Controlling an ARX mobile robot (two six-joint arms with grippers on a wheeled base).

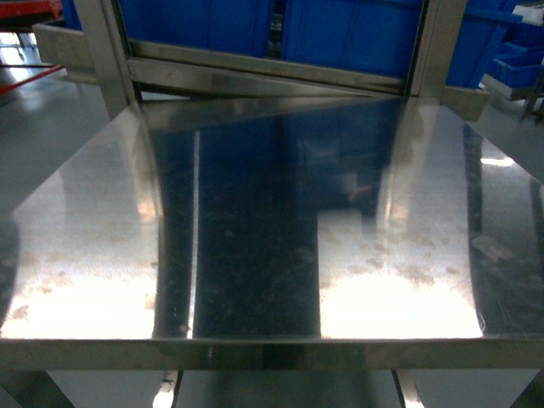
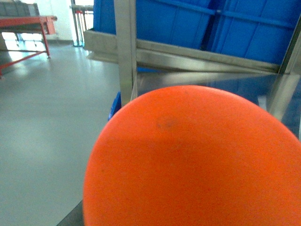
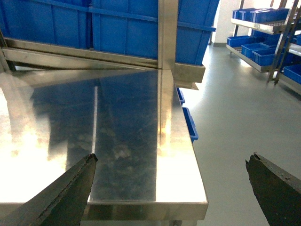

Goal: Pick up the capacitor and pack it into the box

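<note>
Right claw (image 3: 171,188) gapes wide over the steel table (image 1: 255,255); left claw's state cannot be told.

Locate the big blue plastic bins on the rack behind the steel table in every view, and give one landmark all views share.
Head: big blue plastic bins along the top edge, behind the shiny steel table.
Left wrist: bins top right, above a round orange object filling the foreground.
Right wrist: bins top left to centre.
Shared landmark: the steel rack upright in front of the bins.

Bare steel tabletop (image 1: 255,255) (blue bins (image 1: 340,30) behind)
</note>
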